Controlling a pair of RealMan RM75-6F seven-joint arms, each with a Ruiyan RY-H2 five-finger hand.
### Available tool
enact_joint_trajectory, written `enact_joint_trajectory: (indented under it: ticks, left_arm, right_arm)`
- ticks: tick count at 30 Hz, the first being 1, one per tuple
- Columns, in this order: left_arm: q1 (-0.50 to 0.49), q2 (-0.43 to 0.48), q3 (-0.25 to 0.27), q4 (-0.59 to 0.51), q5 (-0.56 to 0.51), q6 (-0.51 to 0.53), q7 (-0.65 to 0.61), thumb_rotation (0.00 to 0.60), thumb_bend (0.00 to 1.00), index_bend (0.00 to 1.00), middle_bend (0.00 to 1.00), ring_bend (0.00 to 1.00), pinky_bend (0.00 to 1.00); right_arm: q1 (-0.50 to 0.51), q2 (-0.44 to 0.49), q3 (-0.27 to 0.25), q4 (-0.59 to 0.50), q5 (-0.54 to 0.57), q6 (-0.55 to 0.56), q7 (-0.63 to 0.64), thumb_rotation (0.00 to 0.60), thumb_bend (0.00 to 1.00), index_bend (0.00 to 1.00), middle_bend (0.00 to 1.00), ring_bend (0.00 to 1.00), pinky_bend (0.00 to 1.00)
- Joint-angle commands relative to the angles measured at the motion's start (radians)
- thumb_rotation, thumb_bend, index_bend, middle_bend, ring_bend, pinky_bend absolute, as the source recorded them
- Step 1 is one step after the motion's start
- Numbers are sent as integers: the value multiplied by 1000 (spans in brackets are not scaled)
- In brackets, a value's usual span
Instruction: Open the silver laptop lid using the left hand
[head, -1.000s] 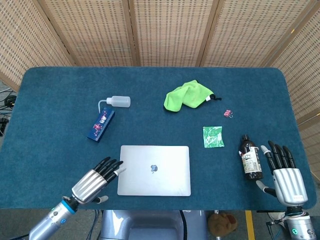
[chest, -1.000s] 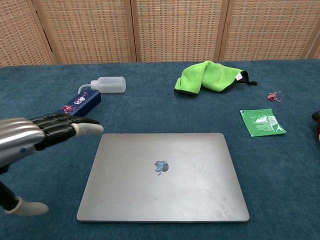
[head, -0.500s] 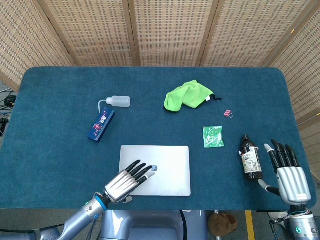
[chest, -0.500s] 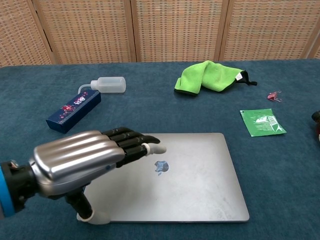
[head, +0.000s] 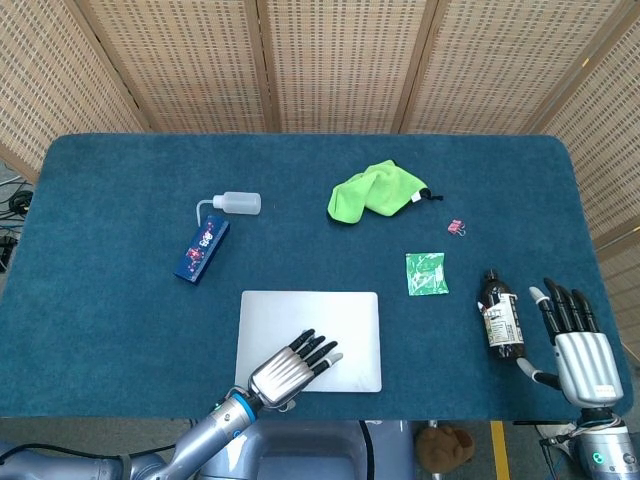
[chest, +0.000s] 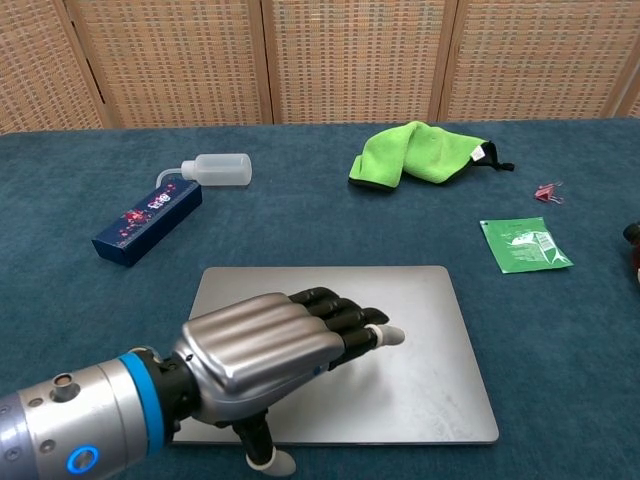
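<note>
Left hand (chest: 275, 355): fingers spread, holding nothing; now shifted rightward over closed silver laptop (chest: 440, 390), lower centre; front-edge grip pending.

The left hand (head: 292, 368) lies over the near part of the closed laptop (head: 310, 322), fingers stretched toward the lid's right side. Beyond the left hand and to its left on the surface (head: 120, 300) lies a box (head: 201, 249), with a squeeze bottle (head: 236, 203) just behind it. Beyond and to the right are a cloth (head: 374, 191), a clip (head: 456, 228) and a packet (head: 426, 273). Far to the right a bottle (head: 502, 315) lies just beside the right hand (head: 577, 349).
</note>
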Motion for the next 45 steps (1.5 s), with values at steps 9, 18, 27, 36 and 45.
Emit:
enact_joint_trajectory:
  ticks: [9,18,27,36,45]
  left_arm:
    - [-76,-64,-4,59,-100,11,74,600,77,0,0,0,0]
    - [-105,-86,2,85,-132,43,70,600,192,0,0,0,0]
    - [-127,-86,10,84,-155,76,73,600,380,0,0,0,0]
    - [-147,-80,15,77,-169,115,83,600,392,0,0,0,0]
    - [-162,-55,-23,33,-165,170,57,600,405,0,0,0,0]
  right_arm:
    - [4,4,3,1,10,-8,13,600,28,0,0,0,0]
    - [5,4,2,0,11,-9,11,600,28,0,0,0,0]
    - [6,4,2,-1,12,-11,12,600,28,0,0,0,0]
    - [6,4,0,-2,11,-11,10,600,28,0,0,0,0]
    - [16,2,-8,11,4,-32,17,600,57,0,0,0,0]
